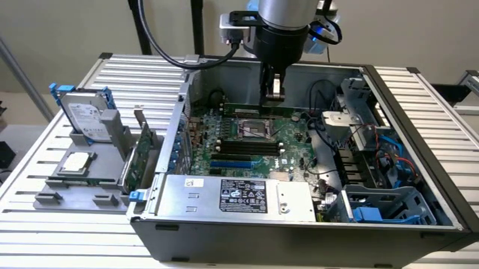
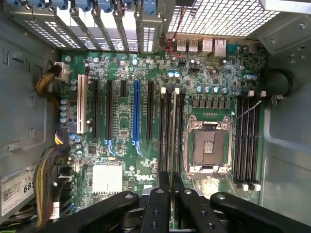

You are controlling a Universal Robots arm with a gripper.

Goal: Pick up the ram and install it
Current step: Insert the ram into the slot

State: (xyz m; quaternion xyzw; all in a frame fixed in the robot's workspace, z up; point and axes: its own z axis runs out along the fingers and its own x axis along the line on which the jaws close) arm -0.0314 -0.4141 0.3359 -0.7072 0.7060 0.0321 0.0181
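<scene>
The gripper (image 1: 273,96) (image 2: 171,177) is reaching down into the open computer case (image 1: 299,241), with its black fingers (image 2: 179,187) drawn narrow and pinching the ram (image 1: 250,107) (image 2: 171,136) by its upper edge. In the exterior view the ram is showing as a long green strip lying level at 12 o'clock from the CPU socket (image 1: 254,128) (image 2: 206,143). In the wrist view it is appearing edge-on between the fingers and running parallel to the black memory slots on the motherboard (image 1: 292,143). Whether its lower edge is touching a slot cannot be told. In the exterior view, a bank of black memory slots (image 1: 247,147) is sitting just at 6 o'clock from the socket, and a blue expansion slot (image 1: 230,164) (image 2: 136,111) is lying beyond it. The grey power supply (image 1: 239,196) with its label is lying farther toward 6 o'clock, against the near wall of the case. At 4 o'clock from the socket a drive cage (image 1: 382,210) with blue plastic parts is sitting in the case corner. Outside the case, at 9 o'clock, a grey fixture tray (image 1: 75,199) is resting on the slatted aluminium table (image 1: 22,224). The tray is holding a hard drive (image 1: 84,117) standing upright, a green expansion card (image 1: 138,154) standing on edge beside the case wall, and a small square silver chip (image 1: 77,161) lying flat.
</scene>
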